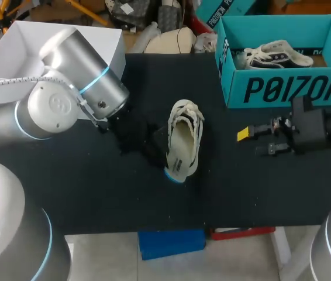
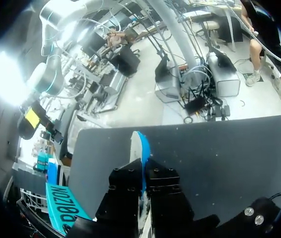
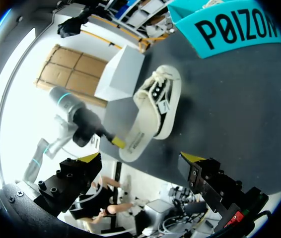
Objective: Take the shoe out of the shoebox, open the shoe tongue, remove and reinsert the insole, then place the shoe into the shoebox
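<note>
The cream laced canvas shoe [image 1: 184, 140] lies on the black bench [image 1: 95, 193], its long axis running toward the robot. The left claw [image 2: 143, 172], nearer and just beside the shoe, pinches the white blue-backed insole [image 2: 140, 146]. The right claw [image 3: 143, 157] gapes empty.

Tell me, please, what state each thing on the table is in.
Teal cardboard shoebox: open, another shoe inside.
Cream lace-up shoe: out of the shoebox, laces loose.
Cream insole with blue underside: partly out at the heel.
Left hand: shut on the insole.
Right hand: open, empty.
</note>
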Tool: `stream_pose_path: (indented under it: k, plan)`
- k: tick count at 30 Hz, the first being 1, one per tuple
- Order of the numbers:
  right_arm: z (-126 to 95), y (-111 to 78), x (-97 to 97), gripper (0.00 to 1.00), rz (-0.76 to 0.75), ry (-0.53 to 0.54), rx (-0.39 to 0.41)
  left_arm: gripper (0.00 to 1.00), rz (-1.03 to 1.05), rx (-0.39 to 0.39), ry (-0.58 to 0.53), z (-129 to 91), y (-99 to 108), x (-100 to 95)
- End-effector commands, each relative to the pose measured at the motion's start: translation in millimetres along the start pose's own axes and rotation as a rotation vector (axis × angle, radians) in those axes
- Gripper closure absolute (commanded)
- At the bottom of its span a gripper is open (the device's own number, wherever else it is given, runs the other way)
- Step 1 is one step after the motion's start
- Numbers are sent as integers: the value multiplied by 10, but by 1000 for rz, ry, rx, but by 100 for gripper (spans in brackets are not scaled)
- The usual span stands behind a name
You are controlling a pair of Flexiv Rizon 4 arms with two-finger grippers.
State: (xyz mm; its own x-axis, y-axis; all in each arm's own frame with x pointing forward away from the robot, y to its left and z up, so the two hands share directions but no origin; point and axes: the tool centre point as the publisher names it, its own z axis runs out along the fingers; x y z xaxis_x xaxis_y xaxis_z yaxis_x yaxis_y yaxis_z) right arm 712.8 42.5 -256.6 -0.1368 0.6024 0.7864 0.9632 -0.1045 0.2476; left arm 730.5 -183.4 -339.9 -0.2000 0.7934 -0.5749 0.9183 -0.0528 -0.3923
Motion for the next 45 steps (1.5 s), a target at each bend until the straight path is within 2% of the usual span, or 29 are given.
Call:
stream_pose_path:
  k: [1,9,17,25,33,45]
  plan:
    - [0,1,6,0,1,-3,1,100,-7,15,-9,46,99,-31]
    - [0,1,6,0,1,-3,1,100,-5,2,-66,-24,339,-105]
    - [0,1,6,0,1,-3,1,100,4,-23,-88,40,630,-152]
    - [0,1,6,0,1,-3,1,100,43,-63,-74,86,827,-246]
    - [0,1,6,0,1,-3,1,100,34,-119,-64,66,976,-271]
    - [0,1,6,0,1,-3,1,100,105,-212,53,126,1048,-287]
